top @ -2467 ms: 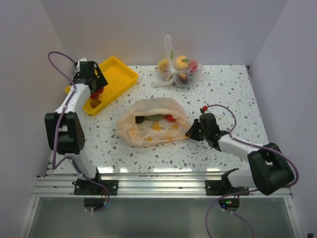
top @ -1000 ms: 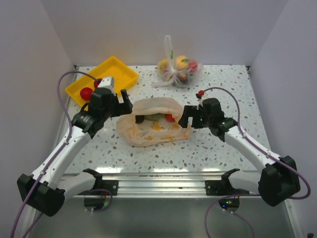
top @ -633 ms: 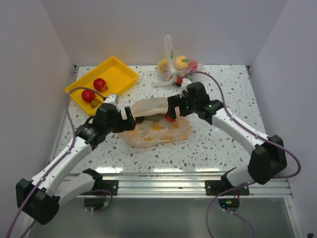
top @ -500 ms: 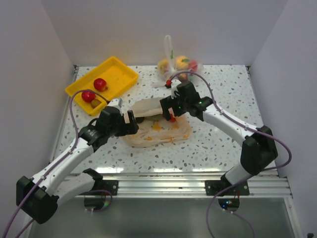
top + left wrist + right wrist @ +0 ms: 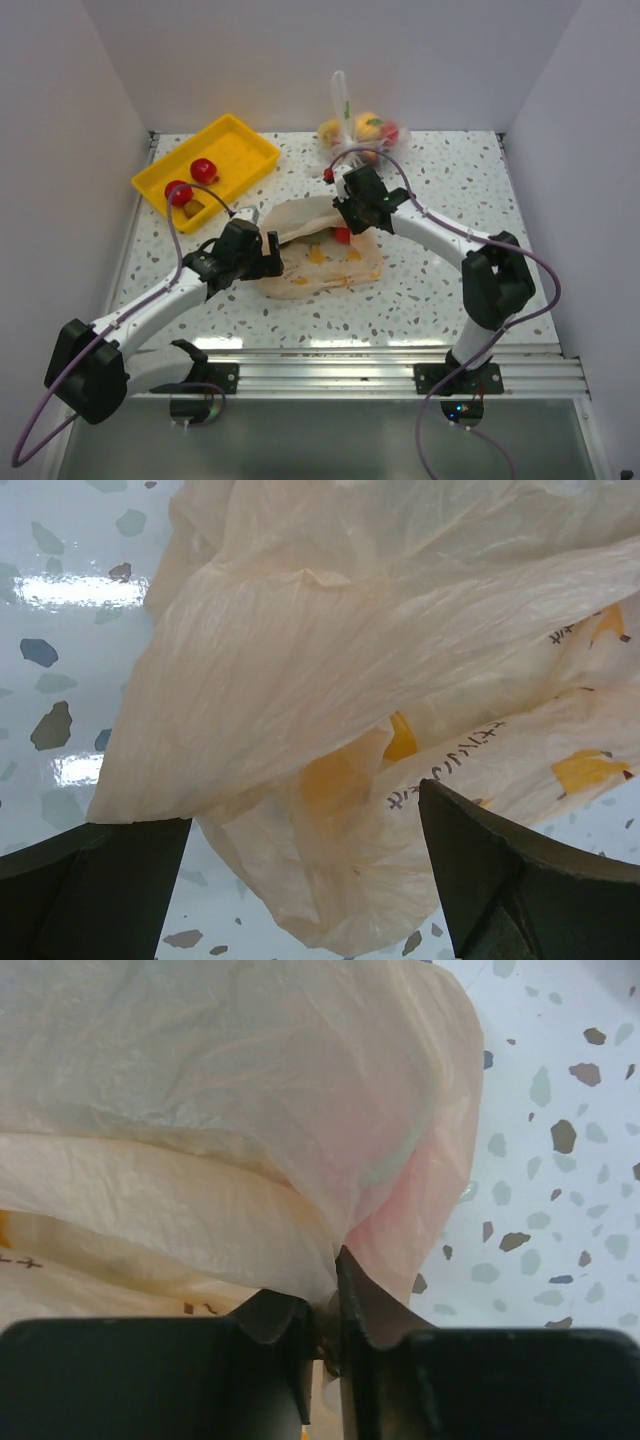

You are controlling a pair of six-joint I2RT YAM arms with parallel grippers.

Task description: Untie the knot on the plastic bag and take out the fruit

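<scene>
The peach-orange plastic bag (image 5: 318, 262) lies mid-table with its mouth toward the front. Inside it show a red fruit (image 5: 342, 236) and a dark one (image 5: 310, 238). No knot shows. My right gripper (image 5: 348, 214) sits at the bag's back rim, and in the right wrist view it (image 5: 335, 1270) is shut on a pinch of the bag's film (image 5: 250, 1110), with pink showing through the plastic. My left gripper (image 5: 264, 250) is at the bag's left edge. In the left wrist view it (image 5: 305, 810) stands open, wide fingers (image 5: 500, 870) either side of crumpled bag film (image 5: 330, 700).
A yellow tray (image 5: 240, 150) at the back left holds two red fruits (image 5: 204, 170) and a small brown one (image 5: 192, 207). A clear tied bag of fruit (image 5: 360, 135) stands at the back centre. White walls close in the speckled table.
My right gripper swung left to the bag's back rim and closed on the film. My left arm came in from the tray side to the bag's left edge, still open.
</scene>
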